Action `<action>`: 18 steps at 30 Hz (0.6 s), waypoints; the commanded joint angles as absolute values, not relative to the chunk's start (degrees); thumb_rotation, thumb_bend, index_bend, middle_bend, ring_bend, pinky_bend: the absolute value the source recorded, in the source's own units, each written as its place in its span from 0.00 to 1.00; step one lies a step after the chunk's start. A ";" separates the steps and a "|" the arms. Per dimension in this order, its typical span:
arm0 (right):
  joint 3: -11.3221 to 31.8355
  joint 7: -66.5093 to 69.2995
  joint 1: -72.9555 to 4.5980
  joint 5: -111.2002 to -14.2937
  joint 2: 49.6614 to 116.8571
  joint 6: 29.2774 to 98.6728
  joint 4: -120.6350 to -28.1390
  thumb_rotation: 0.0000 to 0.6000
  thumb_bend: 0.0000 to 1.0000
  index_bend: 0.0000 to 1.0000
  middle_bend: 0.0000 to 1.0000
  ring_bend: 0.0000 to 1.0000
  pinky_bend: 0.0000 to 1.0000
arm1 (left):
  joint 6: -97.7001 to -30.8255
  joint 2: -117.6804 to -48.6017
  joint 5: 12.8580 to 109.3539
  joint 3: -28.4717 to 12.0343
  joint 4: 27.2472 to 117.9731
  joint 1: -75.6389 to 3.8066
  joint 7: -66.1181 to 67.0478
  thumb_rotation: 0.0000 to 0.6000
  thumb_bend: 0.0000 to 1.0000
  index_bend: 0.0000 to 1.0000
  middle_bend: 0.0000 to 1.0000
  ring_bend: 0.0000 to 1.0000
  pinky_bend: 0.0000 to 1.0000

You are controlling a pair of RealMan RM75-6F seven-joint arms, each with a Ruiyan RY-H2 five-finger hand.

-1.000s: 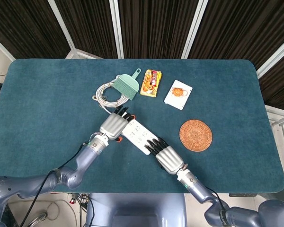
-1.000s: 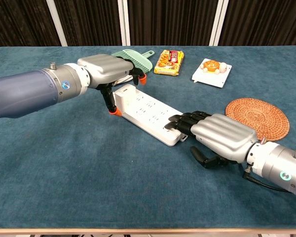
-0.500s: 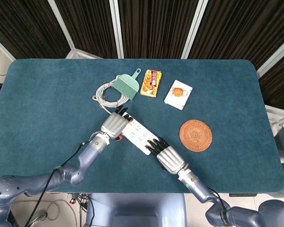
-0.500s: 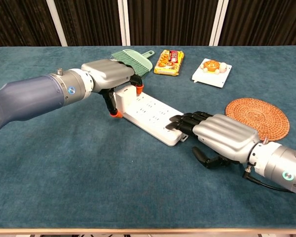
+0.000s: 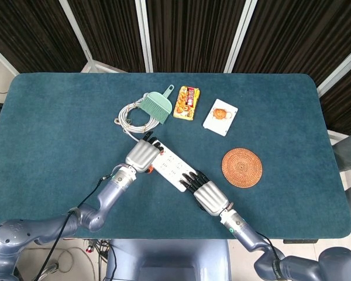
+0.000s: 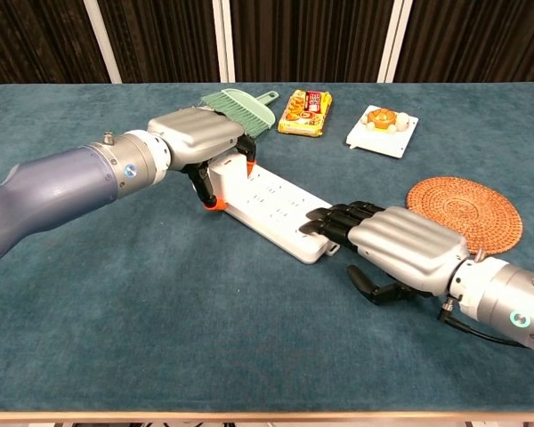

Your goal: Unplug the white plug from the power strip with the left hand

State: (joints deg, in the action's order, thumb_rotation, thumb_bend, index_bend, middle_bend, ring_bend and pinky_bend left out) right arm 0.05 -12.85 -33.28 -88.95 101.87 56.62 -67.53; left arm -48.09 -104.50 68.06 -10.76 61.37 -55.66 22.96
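Observation:
The white power strip (image 5: 173,169) (image 6: 276,207) lies diagonally on the blue table. My left hand (image 5: 141,155) (image 6: 201,138) covers its far-left end. There the white plug (image 6: 221,174) sits between the orange-tipped thumb and the fingers, which grip it; the head view hides the plug under the hand. The plug's grey cable (image 5: 131,118) coils behind the hand. My right hand (image 5: 208,195) (image 6: 402,244) lies at the strip's near end, its dark fingertips (image 6: 331,216) pressing flat on top, holding nothing.
A green brush (image 5: 157,105) (image 6: 241,105) lies just beyond the left hand, by the cable coil. Further right are a yellow snack pack (image 5: 186,103) (image 6: 305,112), a white packet (image 5: 220,117) (image 6: 383,130) and a round woven coaster (image 5: 242,167) (image 6: 464,213).
My left hand has slid right and down onto the strip's far end, and its thumb and fingers have closed in around the plug. The right hand and the strip have stayed put.

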 commanded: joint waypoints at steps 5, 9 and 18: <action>-0.79 -13.40 -33.22 -88.91 102.12 55.98 -67.53 1.00 0.78 0.15 0.12 0.11 0.11 | -49.40 -103.49 70.28 -9.95 62.05 -55.08 21.38 1.00 0.40 0.58 0.59 0.21 0.10; -1.30 -13.94 -33.29 -89.10 102.60 55.65 -67.50 1.00 0.78 0.15 0.12 0.11 0.11 | -49.96 -102.43 70.70 -10.17 63.36 -54.88 21.04 1.00 0.41 0.59 0.60 0.21 0.10; -1.96 -14.75 -33.18 -88.85 103.47 55.01 -67.34 1.00 0.78 0.16 0.12 0.11 0.11 | -50.18 -100.12 70.31 -10.65 66.47 -54.71 22.23 1.00 0.41 0.61 0.62 0.23 0.11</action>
State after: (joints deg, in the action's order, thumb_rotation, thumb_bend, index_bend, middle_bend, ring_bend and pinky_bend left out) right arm -1.94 -14.73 -33.19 -88.87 103.46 55.02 -67.36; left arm -50.15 -100.30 70.41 -10.58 66.27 -54.75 22.08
